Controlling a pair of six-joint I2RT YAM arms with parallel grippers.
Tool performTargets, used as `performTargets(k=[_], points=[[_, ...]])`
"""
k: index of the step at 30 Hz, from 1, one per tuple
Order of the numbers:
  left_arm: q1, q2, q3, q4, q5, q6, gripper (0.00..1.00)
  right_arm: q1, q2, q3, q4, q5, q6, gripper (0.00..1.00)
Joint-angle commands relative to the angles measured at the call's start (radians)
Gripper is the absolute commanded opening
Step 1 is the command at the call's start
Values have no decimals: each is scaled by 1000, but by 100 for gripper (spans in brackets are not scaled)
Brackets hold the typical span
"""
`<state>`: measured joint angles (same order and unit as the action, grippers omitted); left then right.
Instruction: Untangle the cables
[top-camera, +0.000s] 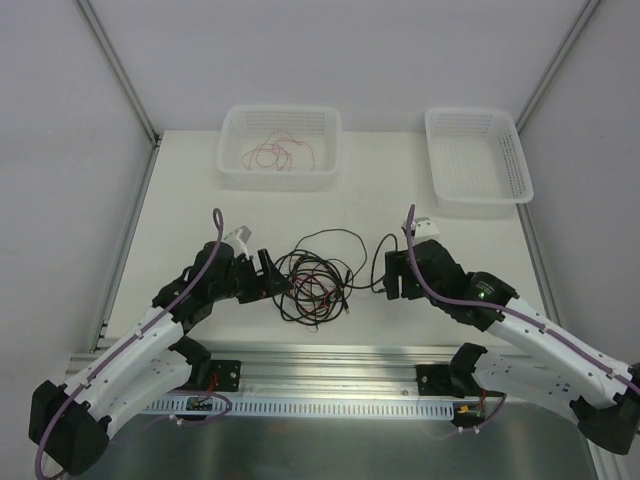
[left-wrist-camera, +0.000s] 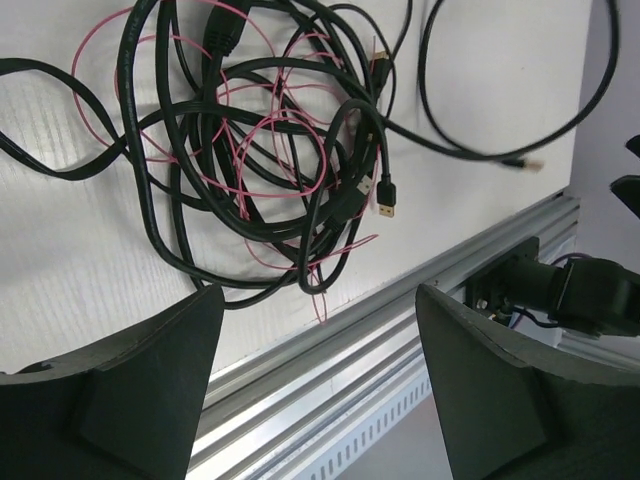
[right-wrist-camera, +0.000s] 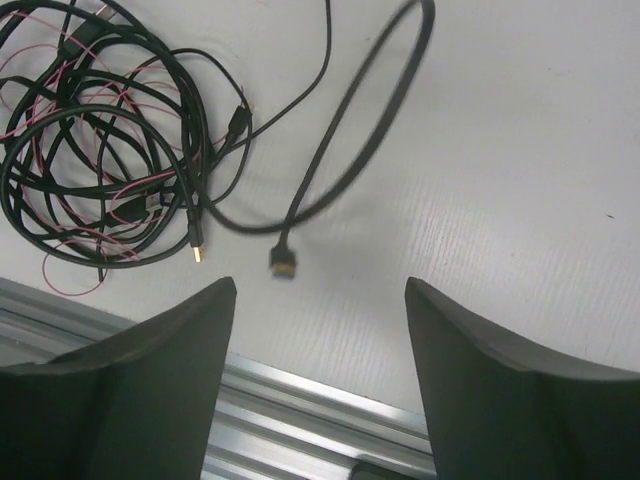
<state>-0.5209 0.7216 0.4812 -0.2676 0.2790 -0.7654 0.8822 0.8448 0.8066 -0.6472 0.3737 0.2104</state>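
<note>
Beyond the rail, opposite its middle: the cables lie in one heap on the white tabletop, close to the rail but not on it.
Heap make-up: thick black loops stacked over one another, with fine red-pink wire threaded through and around them.
Plugs: one gold-tipped plug rests at the heap edge nearest the rail.
Stray black lead: one lead runs out of the heap toward the right end of the rail; its end plug is in the air above the tabletop, slightly blurred in the right wrist view.
Left hand: released, fingers spread wide with nothing between them. It sits beyond the left half of the rail, just beside the heap. Contact with the nearest loop cannot be told.
Right hand: released, fingers spread and empty. It sits beyond the right half of the rail, with the stray plug just ahead of the gap between its fingers.
Left basket: white mesh, at the tabletop edge farthest from the rail, left side; it holds a loose red wire.
Right basket: white mesh, farthest from the rail, right side.
</note>
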Motion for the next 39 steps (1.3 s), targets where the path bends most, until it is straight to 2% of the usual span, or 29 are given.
performTargets(k=[1, 5, 8, 13, 14, 20, 23, 26, 35, 39], points=[[-49, 50, 10, 24, -53, -24, 77, 12, -6, 32, 34, -68, 24, 74], [-148, 151, 65, 22, -219, -112, 76, 72, 10, 61, 15, -55, 24, 80], [-231, 225, 109, 24, -334, -88, 73, 136, 23, 77, -12, -3, 30, 83], [-255, 292, 194, 21, -377, 248, 71, 193, 2, 57, 6, -8, 18, 84], [-255, 300, 206, 21, -376, 370, 71, 198, -6, 45, 17, -31, 15, 84], [-257, 334, 275, 22, -281, 755, 62, 212, -75, -21, 86, -65, 3, 84], [-257, 383, 283, 22, -225, 888, 59, 210, -93, -24, 95, -64, -11, 84], [-257, 420, 283, 21, -225, 963, 50, 212, -107, -29, 93, -61, -22, 84], [-255, 556, 309, 21, -141, 1006, 48, 210, -118, -73, 109, -75, -9, 84], [-255, 599, 313, 21, -179, 1002, 44, 212, -134, -78, 110, -71, -16, 88]])
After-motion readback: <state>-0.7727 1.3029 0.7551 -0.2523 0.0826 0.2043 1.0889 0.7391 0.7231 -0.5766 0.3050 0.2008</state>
